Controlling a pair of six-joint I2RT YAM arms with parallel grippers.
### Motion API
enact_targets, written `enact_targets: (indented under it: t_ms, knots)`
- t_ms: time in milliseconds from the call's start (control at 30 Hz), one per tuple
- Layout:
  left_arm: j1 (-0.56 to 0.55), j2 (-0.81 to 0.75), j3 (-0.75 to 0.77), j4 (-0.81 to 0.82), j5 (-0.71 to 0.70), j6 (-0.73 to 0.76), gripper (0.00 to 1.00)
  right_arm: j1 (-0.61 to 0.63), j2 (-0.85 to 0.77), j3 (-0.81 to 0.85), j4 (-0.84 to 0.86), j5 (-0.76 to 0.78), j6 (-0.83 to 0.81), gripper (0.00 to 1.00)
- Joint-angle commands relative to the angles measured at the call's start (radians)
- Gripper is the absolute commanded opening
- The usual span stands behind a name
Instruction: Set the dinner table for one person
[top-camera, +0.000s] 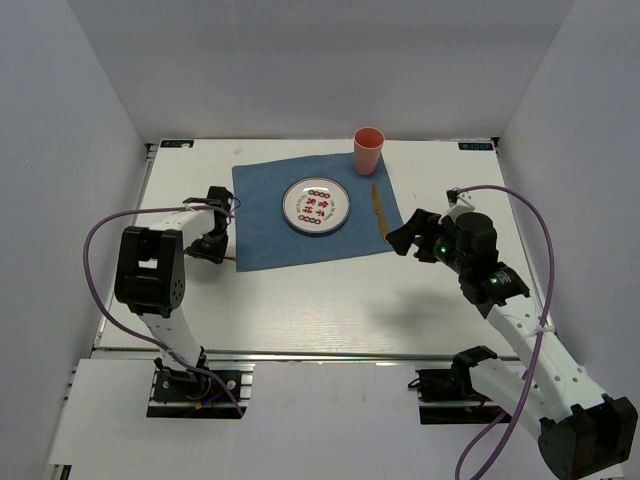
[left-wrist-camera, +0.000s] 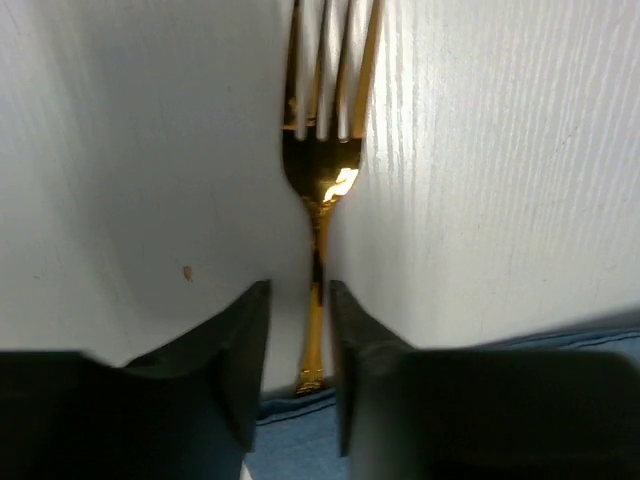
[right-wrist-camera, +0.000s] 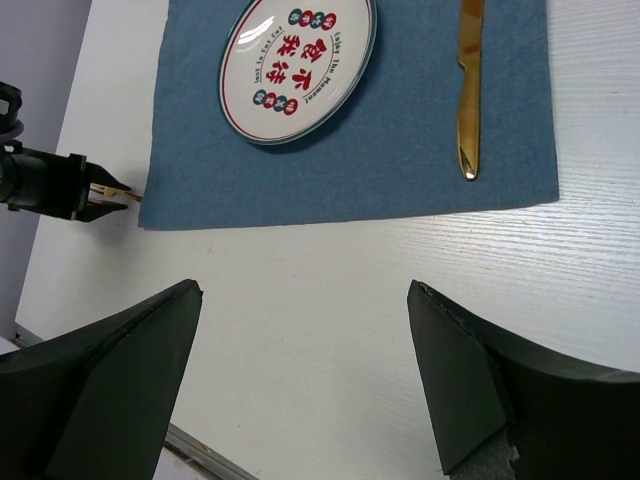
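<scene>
Left pincer (left-wrist-camera: 300, 300) tipped down — straddling the gold fork (left-wrist-camera: 320, 180) handle.

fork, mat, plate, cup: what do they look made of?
Fork: metal with a polished gold finish, going by the bright glints.
Mat: blue cloth, matte, no shine.
Plate: likely glazed ceramic or melamine; glossy white with a printed pattern.
Cup: probably plastic, matte coral; too small to be sure.

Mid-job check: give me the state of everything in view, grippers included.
fork: flat on dinner table, beside placemat
knife: flat on placemat
plate: on placemat, empty
cup: upright, at placemat's far corner
placemat: spread flat
left gripper: closing, fingers straddling fork handle
right gripper: open, empty
</scene>
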Motion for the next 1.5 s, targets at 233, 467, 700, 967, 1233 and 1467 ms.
enact_targets:
  t_ms: [233,467,700,967,1233,1467]
  knots:
    - [0.052,0.008,-0.119,0.076,0.018,-0.016,0.05,-0.001,-0.004,0.033,0.022,0.019,-0.013,0.89]
    - [0.095,-0.078,-0.115,0.033,-0.029,0.036,0.00,-0.001,-0.007,0.039,0.016,0.026,-0.013,0.89]
    - [0.095,-0.150,0.118,-0.090,-0.241,0.218,0.00,0.001,-0.003,0.027,0.031,0.013,-0.005,0.89]
    - [0.069,-0.214,0.210,0.226,-0.115,0.767,0.00,-0.004,0.004,0.018,0.037,0.013,-0.007,0.89]
    - [-0.008,0.171,0.639,0.143,0.475,1.238,0.00,-0.001,0.017,0.025,0.025,0.014,-0.027,0.89]
    - [-0.061,0.298,0.726,0.049,0.423,1.311,0.00,-0.001,0.007,0.021,0.016,0.019,-0.046,0.89]
